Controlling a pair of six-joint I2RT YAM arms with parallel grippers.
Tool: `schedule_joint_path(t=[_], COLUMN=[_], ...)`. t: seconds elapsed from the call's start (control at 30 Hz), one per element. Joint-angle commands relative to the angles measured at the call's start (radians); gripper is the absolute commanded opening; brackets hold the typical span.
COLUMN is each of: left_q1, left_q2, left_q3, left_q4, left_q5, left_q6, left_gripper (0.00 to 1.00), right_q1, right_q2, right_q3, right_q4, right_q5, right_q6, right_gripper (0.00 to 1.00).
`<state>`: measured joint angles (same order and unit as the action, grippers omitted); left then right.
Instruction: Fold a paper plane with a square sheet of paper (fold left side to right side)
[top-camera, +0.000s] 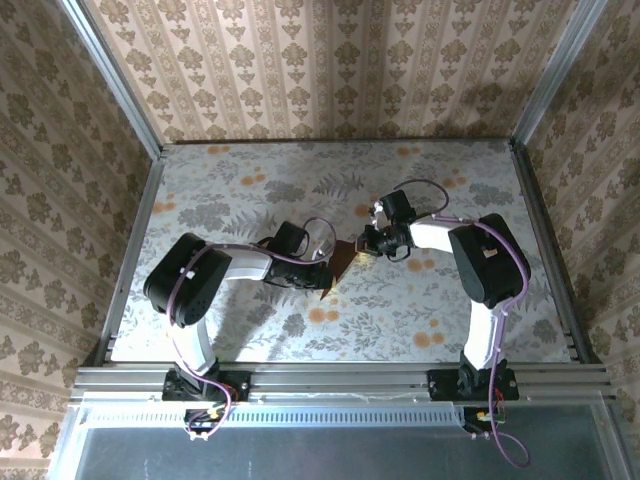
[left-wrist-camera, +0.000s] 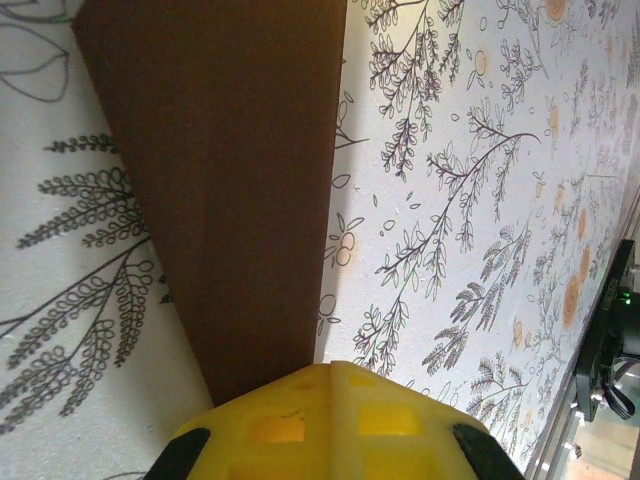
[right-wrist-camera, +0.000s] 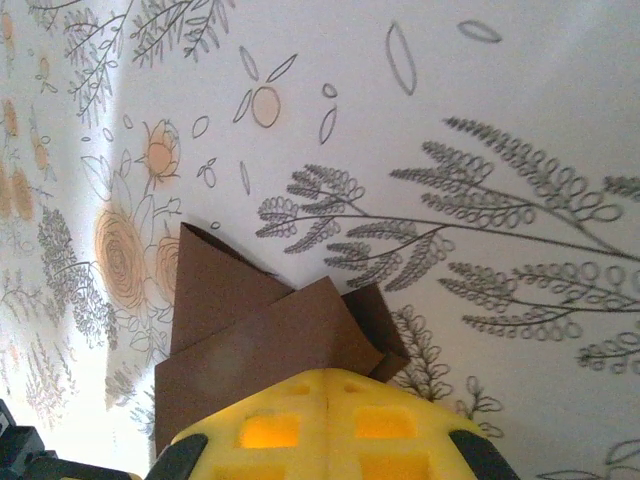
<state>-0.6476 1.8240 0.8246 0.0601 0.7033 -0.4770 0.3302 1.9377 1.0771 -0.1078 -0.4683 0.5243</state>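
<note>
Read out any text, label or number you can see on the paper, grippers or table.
No text can be read.
The paper is plain brown with no print.
The left gripper and the right gripper are unmarked yellow.
The table cover has printed ferns and flowers but no writing.

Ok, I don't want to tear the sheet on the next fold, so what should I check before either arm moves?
1. Jaws of the left gripper shut: ok, closed together at the near end of the folded paper.
2. Jaws of the right gripper shut: ok, closed over the flaps.
3. Long edge straight: ok in the left wrist view.
4. Flaps lying flat: cannot tell; they overlap unevenly.
5. Tips pressing the paper or hovering: cannot tell.
6. Paper well inside the table edges: ok.
</note>
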Motion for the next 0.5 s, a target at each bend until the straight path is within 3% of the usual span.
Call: schedule_joint_path(t=[0.0,0.47], left_q1=[-0.001,-0.001], left_q2=[0.053,0.044], left_q3=[-0.048,-0.055], left_q4=[-0.148,-0.142], left_q5=[-0.068,-0.07], left_q6=[0.024,0.023], left_gripper=[0.0,0.0], right_q1=[-0.051,-0.084], right_q2=[0.041,0.015], right_q3=[0.023,0.083], right_q4=[-0.039,-0.09], right_q5=[0.128,0.123], right_q6=[-0.031,-0.06], right_gripper=[0.02,0.02])
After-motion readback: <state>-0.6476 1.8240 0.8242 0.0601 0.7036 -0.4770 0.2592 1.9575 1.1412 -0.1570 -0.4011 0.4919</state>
